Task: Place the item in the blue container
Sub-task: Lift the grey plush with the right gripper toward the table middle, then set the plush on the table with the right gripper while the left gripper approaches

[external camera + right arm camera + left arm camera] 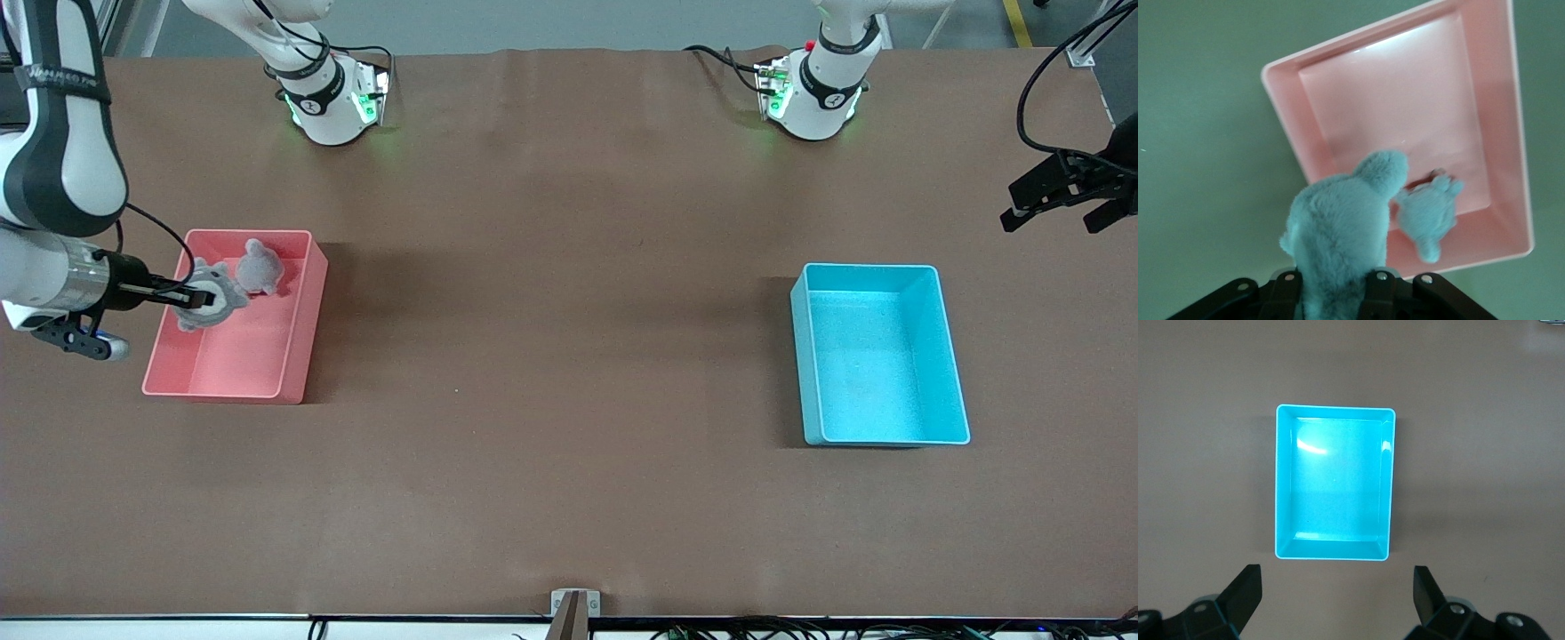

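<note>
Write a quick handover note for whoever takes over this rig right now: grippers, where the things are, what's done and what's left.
Right gripper: shut on a grey plush toy, over the pink plastic bin.
Left gripper: open, waiting at the left arm's end of the table.
A second grey plush toy lies in the pink bin.
The light blue plastic container holds nothing.
Done: first toy gripped.
Left: carry it to the blue container, release; nothing delivered yet.

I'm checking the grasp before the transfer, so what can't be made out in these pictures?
- Right gripper: in the right wrist view the held grey plush toy covers its fingertips.
- Second plush toy in the pink bin: its face shows in neither view.
- Left gripper: partly cut off by the front view's edge; it waits open.
- Blue container: fully visible, with nothing in it.
</note>
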`<state>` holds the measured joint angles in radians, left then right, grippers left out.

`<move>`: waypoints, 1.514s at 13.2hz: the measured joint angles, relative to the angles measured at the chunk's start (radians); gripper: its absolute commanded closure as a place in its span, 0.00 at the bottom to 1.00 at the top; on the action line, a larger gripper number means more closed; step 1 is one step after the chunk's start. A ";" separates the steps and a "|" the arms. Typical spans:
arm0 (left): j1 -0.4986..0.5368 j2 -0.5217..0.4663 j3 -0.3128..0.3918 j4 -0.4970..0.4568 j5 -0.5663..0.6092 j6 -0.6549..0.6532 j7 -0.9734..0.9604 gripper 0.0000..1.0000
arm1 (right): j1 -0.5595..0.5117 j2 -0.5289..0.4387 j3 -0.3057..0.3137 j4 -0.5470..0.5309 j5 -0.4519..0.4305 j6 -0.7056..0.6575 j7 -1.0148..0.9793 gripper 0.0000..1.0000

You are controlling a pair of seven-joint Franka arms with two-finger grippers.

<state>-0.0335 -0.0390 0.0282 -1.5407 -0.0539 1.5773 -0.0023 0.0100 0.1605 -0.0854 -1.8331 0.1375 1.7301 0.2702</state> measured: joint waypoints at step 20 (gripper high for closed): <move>-0.061 0.157 -0.060 -0.007 -0.048 -0.007 -0.125 0.00 | 0.808 0.507 0.005 0.296 -0.004 0.554 1.337 0.89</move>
<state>-0.0941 0.1181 -0.0314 -1.5479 -0.1016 1.5706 -0.1270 0.8181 0.6674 -0.0808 -1.5373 0.1337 2.2842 1.6071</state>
